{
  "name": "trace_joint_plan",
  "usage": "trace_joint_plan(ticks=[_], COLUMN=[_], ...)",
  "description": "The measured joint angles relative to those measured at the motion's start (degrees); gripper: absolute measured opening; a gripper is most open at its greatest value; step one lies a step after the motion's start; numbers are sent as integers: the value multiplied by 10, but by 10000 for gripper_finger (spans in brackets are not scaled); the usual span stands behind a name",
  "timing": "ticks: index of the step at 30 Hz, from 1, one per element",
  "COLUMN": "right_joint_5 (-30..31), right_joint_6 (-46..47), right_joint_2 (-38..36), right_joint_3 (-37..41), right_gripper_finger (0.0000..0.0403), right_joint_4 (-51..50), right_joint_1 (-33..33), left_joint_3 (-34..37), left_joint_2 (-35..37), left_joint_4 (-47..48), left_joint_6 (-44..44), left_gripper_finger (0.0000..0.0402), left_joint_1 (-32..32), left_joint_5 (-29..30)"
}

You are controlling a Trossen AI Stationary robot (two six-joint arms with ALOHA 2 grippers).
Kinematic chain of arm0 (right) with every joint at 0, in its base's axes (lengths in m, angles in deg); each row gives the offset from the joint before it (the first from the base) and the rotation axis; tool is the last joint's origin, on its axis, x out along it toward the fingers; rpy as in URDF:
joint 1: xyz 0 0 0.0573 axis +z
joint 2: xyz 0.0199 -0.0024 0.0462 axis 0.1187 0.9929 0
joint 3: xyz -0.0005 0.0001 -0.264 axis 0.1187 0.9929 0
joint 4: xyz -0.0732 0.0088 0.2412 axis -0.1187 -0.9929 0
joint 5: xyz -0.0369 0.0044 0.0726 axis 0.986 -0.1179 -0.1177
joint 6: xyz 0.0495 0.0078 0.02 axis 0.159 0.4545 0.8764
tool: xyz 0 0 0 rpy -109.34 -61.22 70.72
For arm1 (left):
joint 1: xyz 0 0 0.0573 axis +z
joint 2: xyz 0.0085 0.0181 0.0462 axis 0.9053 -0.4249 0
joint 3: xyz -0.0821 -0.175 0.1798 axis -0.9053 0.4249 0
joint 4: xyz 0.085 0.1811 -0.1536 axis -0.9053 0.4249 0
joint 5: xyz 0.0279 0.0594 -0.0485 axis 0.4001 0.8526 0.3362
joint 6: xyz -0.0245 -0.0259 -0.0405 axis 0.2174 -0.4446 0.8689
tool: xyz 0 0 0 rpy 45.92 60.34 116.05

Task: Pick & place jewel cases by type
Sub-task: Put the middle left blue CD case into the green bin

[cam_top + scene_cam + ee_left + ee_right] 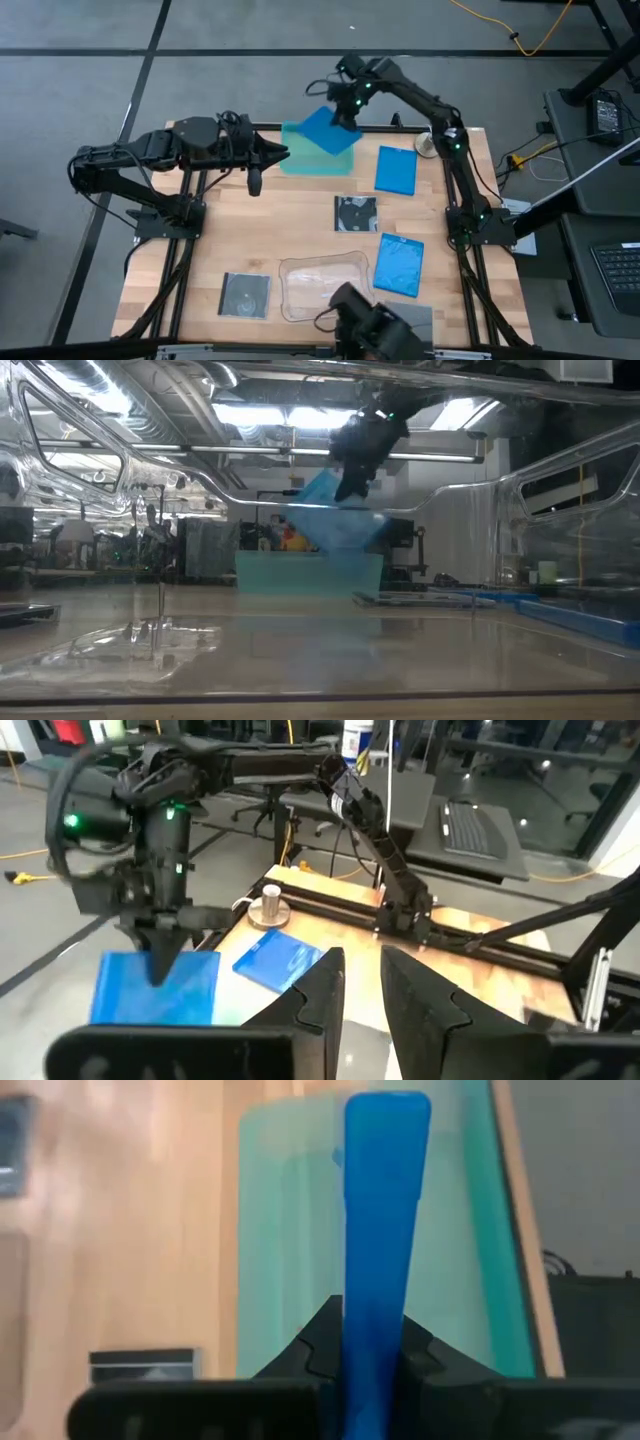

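My right gripper (345, 108) is shut on a bright blue jewel case (328, 132) above the teal tray (300, 162) at the table's far edge. Two more blue cases (396, 170) (400, 265) lie flat on the table's right side. One dark square case (355, 213) lies flat in the middle and another (244, 295) near the front left. My left gripper (272, 154) hovers left of the teal tray. A narrow gap shows between its fingers (362, 995), with nothing in it. My right gripper pinches the blue case between its two fingers at one end (375, 1330), one finger on each flat face. The fingers slant down from above on the far side. The case hangs tilted below them (325, 500), clear of the teal tray (310, 572).
A clear rounded tray (325, 285) sits near the front edge between the front dark case and the front blue case. A small silver round thing (425, 147) stands at the far right. Black frame rails run along the table's sides.
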Motion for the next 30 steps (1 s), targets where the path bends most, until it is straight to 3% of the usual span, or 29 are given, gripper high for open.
trace_joint_plan(ticks=[9, 30], right_joint_5=[50, 44], right_joint_6=[-46, -113], right_joint_2=[20, 24], right_joint_3=[0, 0], right_gripper_finger=[36, 38], right_joint_4=[-23, -55], right_joint_1=[43, 69], left_joint_3=[0, 0], left_joint_2=[0, 0], left_joint_4=[5, 3], left_joint_6=[-20, -15], left_gripper_finger=[59, 57], left_joint_1=[0, 0], left_joint_5=[0, 2])
